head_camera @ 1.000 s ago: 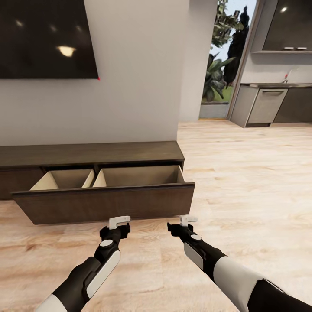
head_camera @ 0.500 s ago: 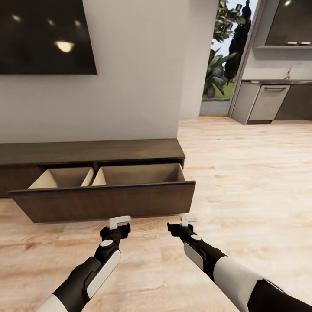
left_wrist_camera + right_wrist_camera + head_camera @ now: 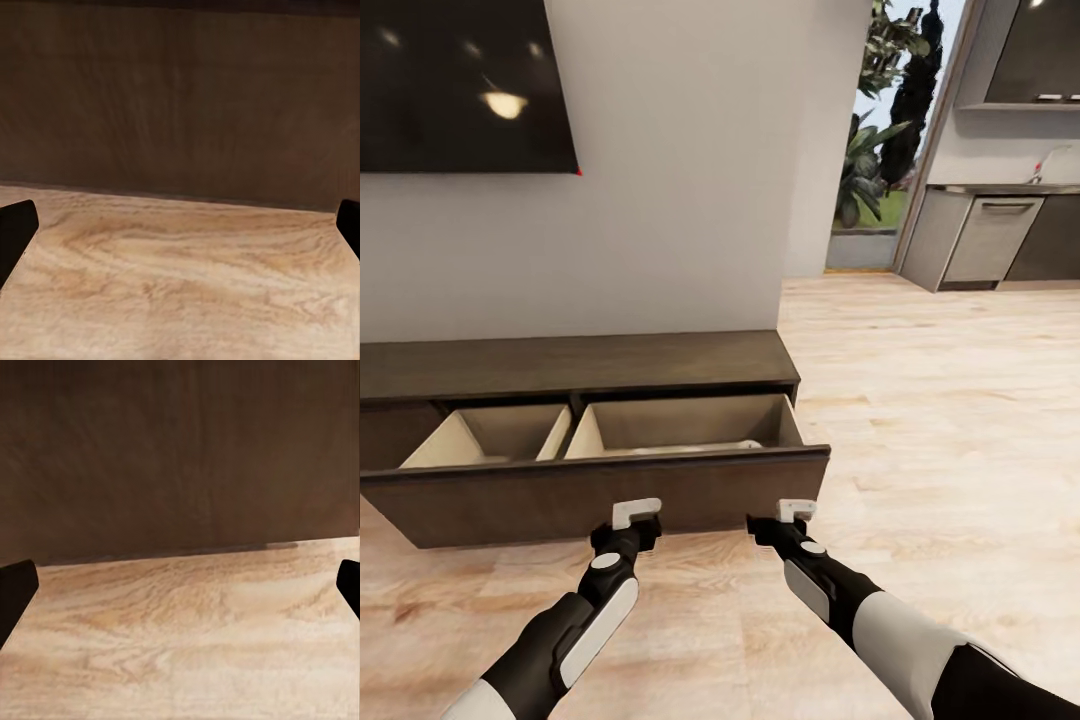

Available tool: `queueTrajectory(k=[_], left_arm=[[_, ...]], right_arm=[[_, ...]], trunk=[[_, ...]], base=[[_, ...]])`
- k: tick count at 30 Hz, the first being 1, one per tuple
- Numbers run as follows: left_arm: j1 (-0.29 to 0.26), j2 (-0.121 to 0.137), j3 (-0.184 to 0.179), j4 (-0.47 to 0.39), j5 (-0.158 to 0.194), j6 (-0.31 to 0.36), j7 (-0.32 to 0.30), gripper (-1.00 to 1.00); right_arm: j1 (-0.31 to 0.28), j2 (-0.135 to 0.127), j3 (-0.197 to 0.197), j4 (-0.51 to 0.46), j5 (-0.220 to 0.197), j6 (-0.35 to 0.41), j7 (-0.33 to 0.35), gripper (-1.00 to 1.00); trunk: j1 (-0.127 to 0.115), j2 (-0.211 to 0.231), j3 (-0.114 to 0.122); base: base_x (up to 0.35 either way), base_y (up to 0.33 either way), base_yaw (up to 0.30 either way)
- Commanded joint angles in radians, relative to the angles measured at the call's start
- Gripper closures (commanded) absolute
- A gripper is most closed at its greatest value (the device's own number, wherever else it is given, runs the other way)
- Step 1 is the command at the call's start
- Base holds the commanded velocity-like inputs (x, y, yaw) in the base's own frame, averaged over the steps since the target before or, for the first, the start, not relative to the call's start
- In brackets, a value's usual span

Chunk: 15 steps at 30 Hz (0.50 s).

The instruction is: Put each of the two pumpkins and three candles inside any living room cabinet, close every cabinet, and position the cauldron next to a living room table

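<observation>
The long low dark-brown wooden cabinet (image 3: 575,365) is standing against the far wall, its drawer front (image 3: 595,495) pulled out. The left gripper (image 3: 635,513) and right gripper (image 3: 796,510) are hanging near it, both spread wide, holding nothing. Risk: advancing further may be striking the drawer front.

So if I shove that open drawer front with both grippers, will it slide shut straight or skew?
The drawer front is one long rigid board spanning two compartments, so it probably moves as one piece. The left gripper and right gripper both sit right of its middle, so it may skew slightly. Smooth and handleless, so push flat.
</observation>
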Motion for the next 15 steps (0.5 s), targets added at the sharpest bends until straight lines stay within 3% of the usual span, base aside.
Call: queueTrajectory(k=[1, 8, 15], left_arm=[[-0.001, 0.001, -0.004, -0.001, 0.005, 0.003, 0.008, -1.00], [-0.001, 0.001, -0.004, -0.001, 0.006, 0.003, 0.008, -1.00], [-0.001, 0.001, -0.005, -0.001, 0.006, 0.003, 0.007, -1.00]], right_arm=[[-0.001, 0.000, 0.009, 0.000, -0.010, -0.005, -0.005, -1.00], [-0.001, 0.000, 0.009, 0.000, -0.010, -0.005, -0.005, -1.00], [-0.001, 0.000, 0.009, 0.001, -0.010, -0.005, -0.005, -1.00]], trunk=[[0.000, 0.000, -0.001], [0.000, 0.000, -0.001], [0.000, 0.000, -0.001]], base=[[0.319, 0.078, 0.000], [0.265, 0.055, 0.000], [0.034, 0.004, 0.000]])
